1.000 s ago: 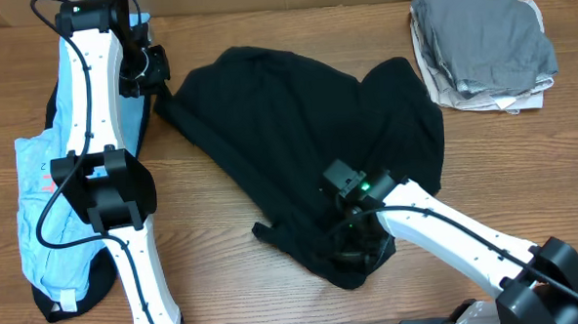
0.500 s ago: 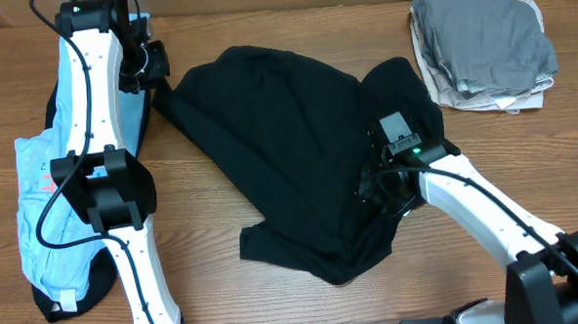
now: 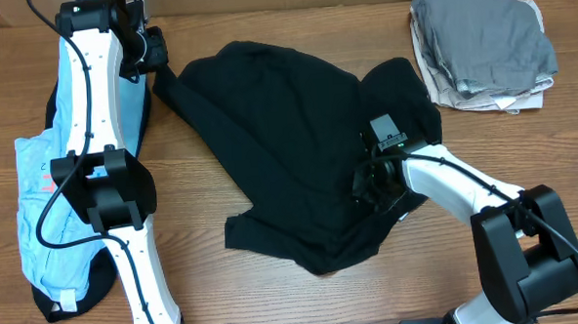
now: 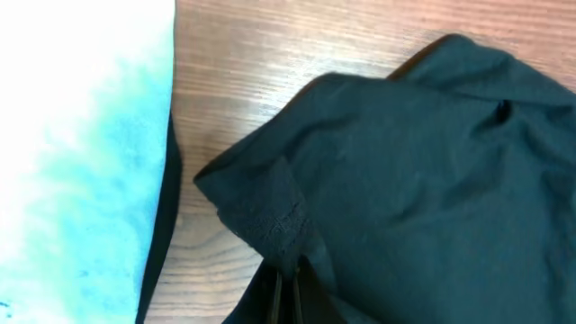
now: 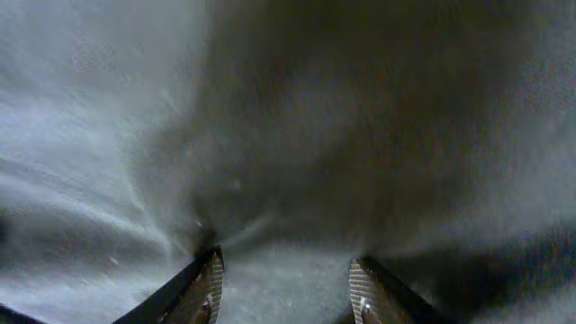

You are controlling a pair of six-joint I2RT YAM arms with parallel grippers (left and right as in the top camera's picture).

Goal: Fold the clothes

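Note:
A plain black T-shirt lies rumpled across the middle of the wooden table. My left gripper is at its far left corner, shut on a fold of the black cloth; the left wrist view shows the jaws pinched together on the shirt's edge. My right gripper sits on the shirt's right part. In the right wrist view its fingers stand apart with dark cloth under and between them. No neck label shows.
A light blue printed garment lies along the left edge under my left arm, with a dark garment below it. A folded grey and beige pile sits at the far right. Bare wood runs along the front.
My right gripper moved from the shirt's front hem up and right onto its right part, and the front hem shifted left. My left gripper pulled its corner slightly farther back.

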